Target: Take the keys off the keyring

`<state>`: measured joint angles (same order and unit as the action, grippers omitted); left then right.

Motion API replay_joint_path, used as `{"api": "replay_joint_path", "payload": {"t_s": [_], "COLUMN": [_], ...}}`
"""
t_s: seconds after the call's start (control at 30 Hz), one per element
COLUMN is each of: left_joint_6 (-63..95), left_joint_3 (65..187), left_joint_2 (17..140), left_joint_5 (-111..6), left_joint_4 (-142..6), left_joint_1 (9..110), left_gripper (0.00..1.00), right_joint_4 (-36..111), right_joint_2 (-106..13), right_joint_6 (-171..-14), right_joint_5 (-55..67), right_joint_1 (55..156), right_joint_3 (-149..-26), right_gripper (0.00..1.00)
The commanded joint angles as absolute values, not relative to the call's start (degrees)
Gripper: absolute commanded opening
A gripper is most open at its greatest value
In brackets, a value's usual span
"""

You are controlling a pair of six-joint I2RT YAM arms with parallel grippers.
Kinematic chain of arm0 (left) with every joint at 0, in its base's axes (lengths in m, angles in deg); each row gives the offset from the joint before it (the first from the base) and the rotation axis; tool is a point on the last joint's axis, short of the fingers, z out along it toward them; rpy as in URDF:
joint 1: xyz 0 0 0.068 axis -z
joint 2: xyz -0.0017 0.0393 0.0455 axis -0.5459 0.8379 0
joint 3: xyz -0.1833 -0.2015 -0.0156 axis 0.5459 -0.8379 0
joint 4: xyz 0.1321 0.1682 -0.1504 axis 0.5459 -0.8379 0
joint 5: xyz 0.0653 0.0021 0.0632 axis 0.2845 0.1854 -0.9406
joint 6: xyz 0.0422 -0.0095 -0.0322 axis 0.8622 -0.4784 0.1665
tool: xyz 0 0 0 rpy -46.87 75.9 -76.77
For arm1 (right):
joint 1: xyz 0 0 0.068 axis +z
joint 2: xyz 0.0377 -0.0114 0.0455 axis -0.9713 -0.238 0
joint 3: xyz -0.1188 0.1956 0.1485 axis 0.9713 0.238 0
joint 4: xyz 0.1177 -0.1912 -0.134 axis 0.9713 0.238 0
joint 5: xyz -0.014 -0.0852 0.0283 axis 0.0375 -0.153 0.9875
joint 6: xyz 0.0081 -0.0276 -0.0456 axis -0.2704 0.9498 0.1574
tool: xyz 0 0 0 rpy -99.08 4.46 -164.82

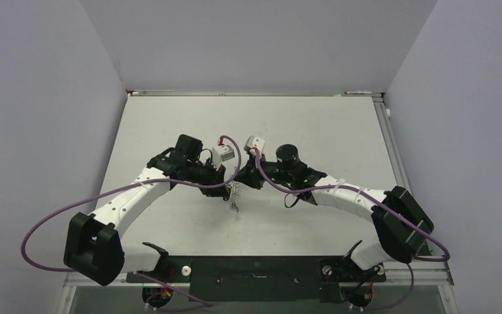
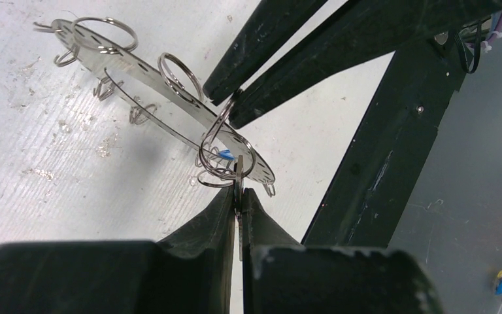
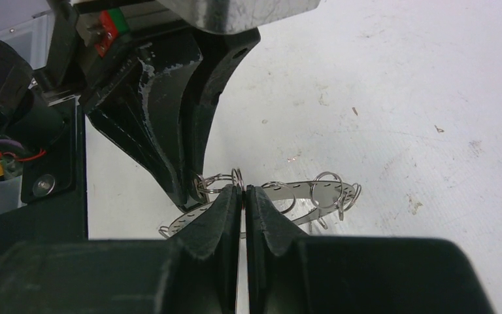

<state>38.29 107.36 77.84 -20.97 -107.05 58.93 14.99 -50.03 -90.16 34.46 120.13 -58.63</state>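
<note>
The keyring (image 2: 137, 69) is a flat grey slotted ring with wire loops (image 2: 180, 72) along its rim. It hangs tilted well above the table between both grippers (image 1: 234, 199). My left gripper (image 2: 238, 194) is shut on a thin silvery key (image 2: 238, 171) at the ring's near end, beside a small blue piece (image 2: 225, 154). My right gripper (image 3: 242, 190) is shut on a wire loop (image 3: 238, 175) of the keyring (image 3: 301, 191). Its fingers (image 2: 261, 39) reach in from the upper right in the left wrist view. The two grippers meet tip to tip at the table's middle (image 1: 234, 178).
The white table (image 1: 314, 131) is scuffed and walled by grey panels on three sides. The dark strip along the table's front edge (image 2: 392, 144) crosses the left wrist view. The left gripper's body (image 3: 163, 98) fills the upper left of the right wrist view.
</note>
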Motion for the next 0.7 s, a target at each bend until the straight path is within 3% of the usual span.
{"api": "replay_joint_path", "payload": {"t_s": [0.0, 0.37, 0.67], "left_joint_6": [37.79, 37.63, 40.51], "left_joint_3": [109.46, 114.16, 118.75], "left_joint_2": [75.62, 74.52, 74.11], "left_joint_5": [-20.98, -21.64, -25.0], "left_joint_4": [-109.21, -110.73, -111.1], "left_joint_1": [59.36, 59.36, 59.45], "left_gripper": [0.0, 0.0, 0.0], "right_joint_4": [11.99, 14.88, 15.79], "right_joint_2": [-50.29, -50.44, -50.67], "right_joint_6": [-87.74, -84.68, -85.21], "right_joint_5": [27.53, 23.29, 28.51], "right_joint_1": [120.01, 121.21, 121.74], "right_joint_3": [-60.49, -60.37, -61.01], "right_gripper": [0.05, 0.05, 0.05]}}
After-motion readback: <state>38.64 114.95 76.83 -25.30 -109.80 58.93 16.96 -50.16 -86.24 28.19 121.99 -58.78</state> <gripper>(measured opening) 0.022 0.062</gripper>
